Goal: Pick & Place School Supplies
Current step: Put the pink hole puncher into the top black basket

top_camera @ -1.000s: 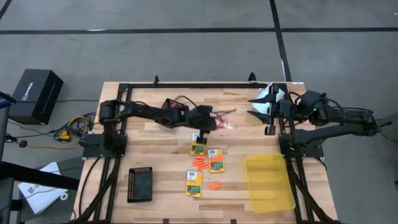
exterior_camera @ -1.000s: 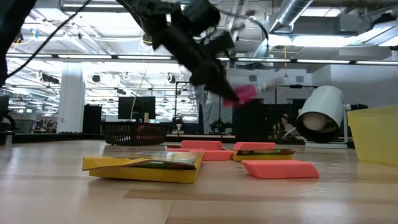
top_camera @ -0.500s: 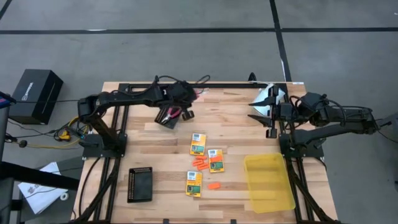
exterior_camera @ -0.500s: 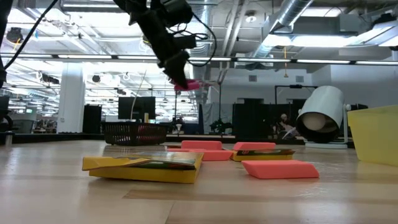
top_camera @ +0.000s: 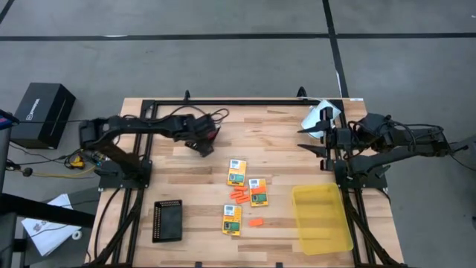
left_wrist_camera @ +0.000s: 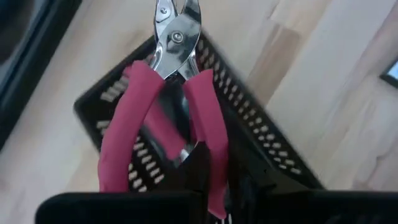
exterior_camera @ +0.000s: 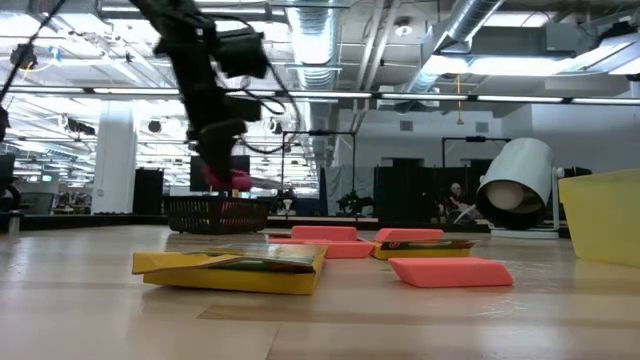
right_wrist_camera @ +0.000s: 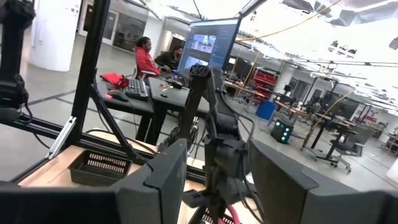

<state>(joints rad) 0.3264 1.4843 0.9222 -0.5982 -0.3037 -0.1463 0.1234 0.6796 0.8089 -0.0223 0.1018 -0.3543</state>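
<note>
Pink handles fill my left wrist view: my left tool [top_camera: 206, 140] is clamped on the pliers [left_wrist_camera: 171, 106], steel nose pointing away from the wrist, with a black mesh tray [left_wrist_camera: 205, 146] below them. From above, that tool hangs over the far left part of the table [top_camera: 275, 123], and the level view shows the pliers held well clear of the wood. Three crayon boxes [top_camera: 236, 172] lie flat near the table's middle, with small orange pieces [top_camera: 239, 196] among them (one sits apart, nearer the front edge). A second mesh tray [top_camera: 168, 220] sits at the front left, the yellow bin [top_camera: 322, 218] at the front right. My right tool [top_camera: 321, 138] waits over the far right edge, fingers spread and empty.
</note>
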